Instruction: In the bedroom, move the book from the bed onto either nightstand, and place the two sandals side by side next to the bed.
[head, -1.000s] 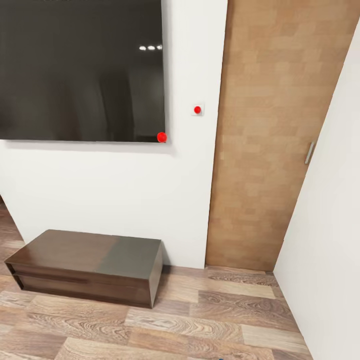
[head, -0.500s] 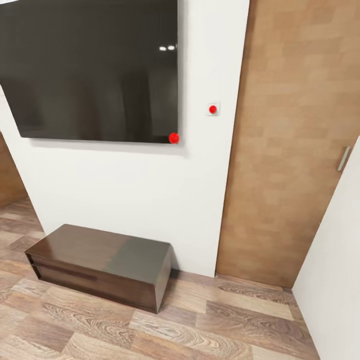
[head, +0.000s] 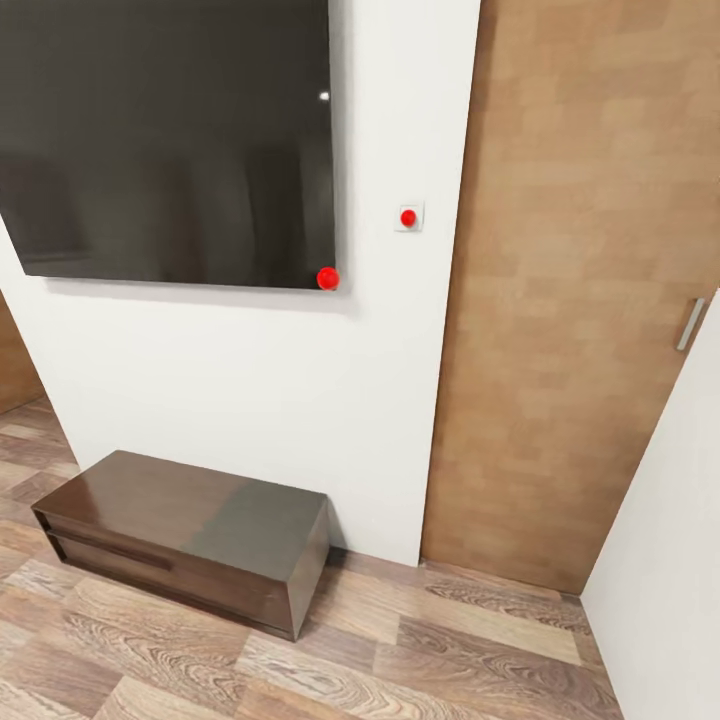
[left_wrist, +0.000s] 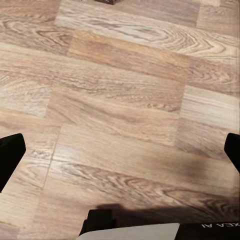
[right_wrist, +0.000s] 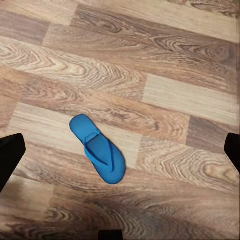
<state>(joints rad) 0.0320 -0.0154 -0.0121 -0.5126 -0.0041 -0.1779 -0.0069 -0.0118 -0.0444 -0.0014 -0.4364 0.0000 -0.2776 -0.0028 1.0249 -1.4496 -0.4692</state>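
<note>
A: Head view: we face a dark screen (head: 165, 140), low cabinet (head: 185, 535), wooden door (head: 570, 290).

B: Left wrist: our left gripper (left_wrist: 120, 150) points down at bare floor (left_wrist: 125, 95), jaws wide, empty.

A: Right wrist: right gripper (right_wrist: 120, 150) also wide, empty, above a blue sandal (right_wrist: 98, 149) flat on the planks.

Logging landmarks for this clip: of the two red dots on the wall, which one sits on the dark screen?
The lower red dot, at the dark screen's bottom right corner. The upper red dot sits on a small white wall plate beside it.

Head view swung back leftward
</note>
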